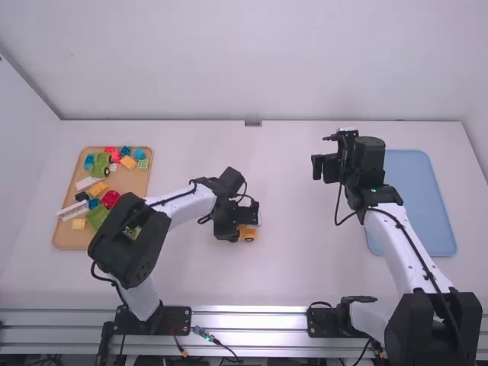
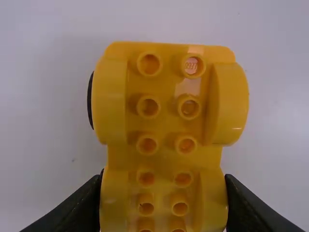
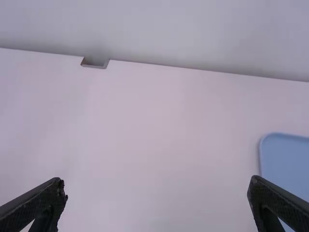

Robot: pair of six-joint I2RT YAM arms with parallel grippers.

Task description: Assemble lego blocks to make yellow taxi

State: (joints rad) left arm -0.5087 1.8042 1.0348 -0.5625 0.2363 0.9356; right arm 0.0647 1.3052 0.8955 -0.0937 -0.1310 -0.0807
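In the high view my left gripper (image 1: 245, 219) is low over the middle of the table, at the yellow car base (image 1: 248, 233). The left wrist view has this yellow car base (image 2: 166, 111) studs up, with raised fenders and a dark wheel edge at one side; my left gripper (image 2: 163, 203) is shut on its near part, a finger on each side. My right gripper (image 1: 323, 168) hangs over the right part of the table. Its fingers stand wide apart with nothing between them in the right wrist view, where my right gripper (image 3: 157, 191) is open.
A tan tray (image 1: 67, 238) at the left holds loose blocks: green, red, blue, white and yellow-orange. At the right lies a light blue tray (image 1: 422, 202), partly behind the right arm. A wall stands along the table's far edge, with a small notch in the middle.
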